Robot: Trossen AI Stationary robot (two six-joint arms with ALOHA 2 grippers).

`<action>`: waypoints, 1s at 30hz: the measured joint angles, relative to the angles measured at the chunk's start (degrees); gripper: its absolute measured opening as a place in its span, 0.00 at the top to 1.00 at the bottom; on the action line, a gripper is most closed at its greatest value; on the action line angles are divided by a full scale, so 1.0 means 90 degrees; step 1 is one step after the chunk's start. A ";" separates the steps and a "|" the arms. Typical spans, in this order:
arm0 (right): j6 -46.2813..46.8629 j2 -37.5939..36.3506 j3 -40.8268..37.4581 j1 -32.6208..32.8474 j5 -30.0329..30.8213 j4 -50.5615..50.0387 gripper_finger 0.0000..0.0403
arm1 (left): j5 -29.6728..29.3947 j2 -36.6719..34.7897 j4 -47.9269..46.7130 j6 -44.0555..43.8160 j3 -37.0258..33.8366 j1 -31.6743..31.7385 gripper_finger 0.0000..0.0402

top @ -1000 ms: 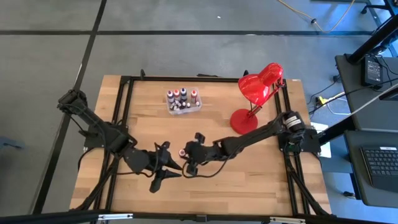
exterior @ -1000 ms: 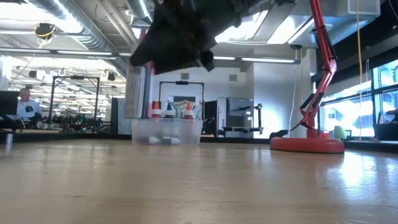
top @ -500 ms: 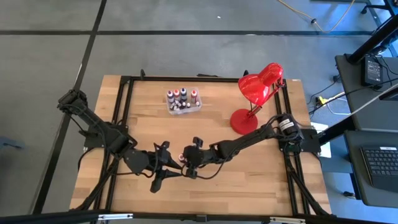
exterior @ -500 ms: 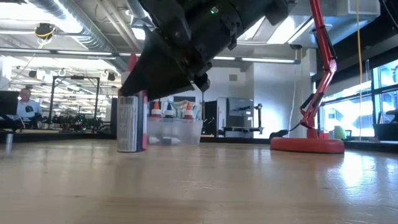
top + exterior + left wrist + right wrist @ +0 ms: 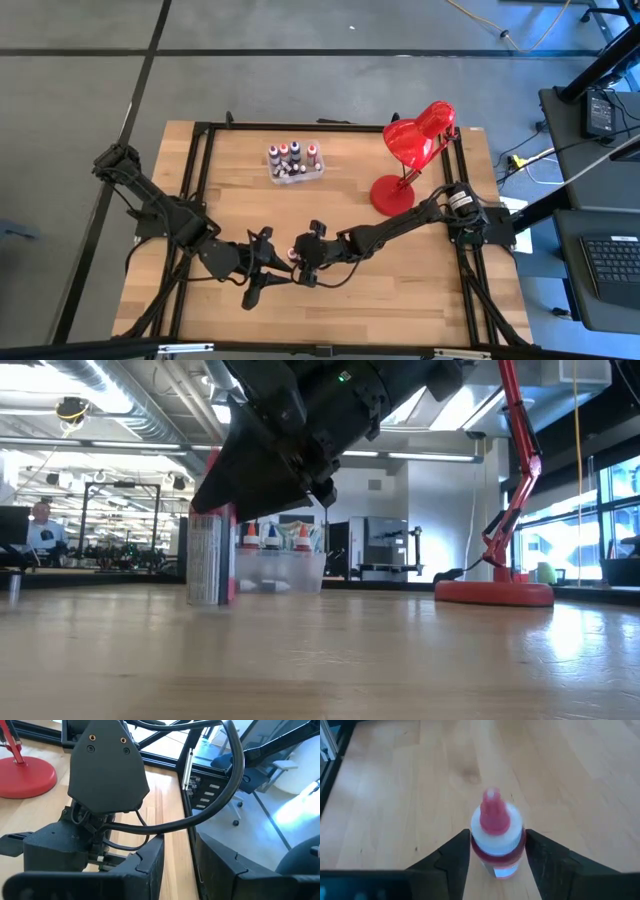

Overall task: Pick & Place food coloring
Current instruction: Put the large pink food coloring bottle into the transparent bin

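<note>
On the high view we see the left arm enter from about nine o'clock and run down toward the table's front middle, where the left gripper (image 5: 268,268) sits well above the wooden table (image 5: 420,290). Its two dark fingers point toward the right arm, and we cannot tell whether they are spread or closed. The left wrist view is filled mostly by the other arm's dark housing and a black cable.

Just to the right, at roughly six o'clock of the table's centre, the right gripper (image 5: 296,253) meets it, nearly touching. In the right wrist view the right gripper (image 5: 496,851) is loosening around a bottle of food coloring (image 5: 496,838), one finger on each side of its body. The bottle stands upright, with a white collar and a pink-red dropper tip. In the low view the same bottle (image 5: 213,555) stands with its base down at the tabletop, under the dark mass of the right gripper (image 5: 262,472).

Toward twelve o'clock, near the far edge, a clear plastic box (image 5: 295,170) holds the other small bottles (image 5: 291,155), standing upright in rows with red and blue caps. The low view shows this box (image 5: 268,571) behind the single bottle.

Farther right, at about two o'clock, the red desk lamp (image 5: 408,150) stands on its round base, its shade tilted toward the back corner
</note>
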 joint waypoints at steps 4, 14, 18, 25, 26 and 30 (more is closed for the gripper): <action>-0.0005 0.0000 0.0000 0.0000 -0.0012 0.0000 0.50 | -0.0002 0.0000 -0.0060 0.0000 0.0000 0.0000 0.72; -0.0463 -0.0543 -0.0009 -0.0049 -0.0012 -0.0642 0.44 | -0.0006 -0.0002 -0.0334 0.0005 0.0000 0.0000 0.73; -0.0714 -0.0991 -0.0002 0.0015 -0.0004 -0.1134 0.44 | -0.0040 -0.0005 -0.0623 0.0005 0.0000 0.0026 0.72; -0.1159 -0.1718 -0.0002 0.0265 -0.0019 -0.2623 0.44 | 0.0073 -0.0005 -0.1848 0.0705 0.0000 0.0188 0.73; -0.1122 -0.1815 -0.0009 0.0265 -0.0015 -0.2895 0.44 | 0.0069 -0.0005 -0.1898 0.0814 0.0000 0.0218 0.73; -0.0744 -0.2300 -0.0295 0.0305 0.0093 -0.3733 0.44 | 0.0060 -0.0005 -0.1777 0.1213 0.0000 0.0349 0.72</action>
